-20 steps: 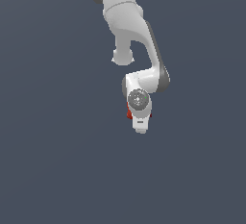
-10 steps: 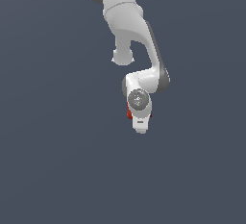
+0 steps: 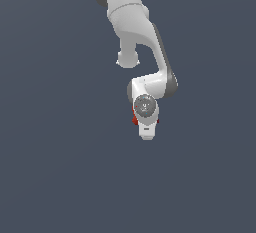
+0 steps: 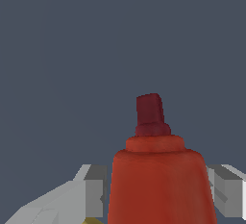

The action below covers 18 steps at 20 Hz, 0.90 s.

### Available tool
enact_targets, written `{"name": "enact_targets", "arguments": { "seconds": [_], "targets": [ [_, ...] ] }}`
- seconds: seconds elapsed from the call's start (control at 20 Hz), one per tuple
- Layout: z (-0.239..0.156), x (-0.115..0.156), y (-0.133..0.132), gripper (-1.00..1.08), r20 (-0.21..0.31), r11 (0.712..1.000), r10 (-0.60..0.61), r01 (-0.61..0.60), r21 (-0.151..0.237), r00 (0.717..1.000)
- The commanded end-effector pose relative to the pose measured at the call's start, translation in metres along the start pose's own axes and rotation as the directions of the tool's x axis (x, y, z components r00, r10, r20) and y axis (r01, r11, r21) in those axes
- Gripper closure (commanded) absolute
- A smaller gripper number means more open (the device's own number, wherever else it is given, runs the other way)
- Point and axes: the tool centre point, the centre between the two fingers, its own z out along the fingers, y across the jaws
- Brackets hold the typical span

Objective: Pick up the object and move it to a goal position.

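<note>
In the wrist view the object (image 4: 158, 180), red and rounded with a short dark red nub (image 4: 150, 115) at its far end, fills the space between my two grey fingers (image 4: 93, 192). Both fingers press against its sides, so my gripper (image 4: 156, 192) is shut on it. In the exterior view the white hand (image 3: 146, 122) points down and covers most of the object (image 3: 134, 119); only thin red slivers show at either side of the hand. The fingertips themselves are hidden under the hand there.
A plain dark grey-blue floor (image 3: 60, 167) spreads all around. The white arm (image 3: 137, 32) comes down from the exterior view's top edge. No other objects or goal marker show.
</note>
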Motion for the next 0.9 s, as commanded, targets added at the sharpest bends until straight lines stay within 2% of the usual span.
{"name": "enact_targets", "arguments": {
  "seconds": [0.0,0.85],
  "targets": [
    [-0.004,0.005,0.006,1.08,0.000,1.000,-0.002,0.002,-0.003,1.000],
    [-0.027,0.032,0.050,1.08,0.000,1.000,-0.001,0.001,-0.003,1.000]
  ]
}}
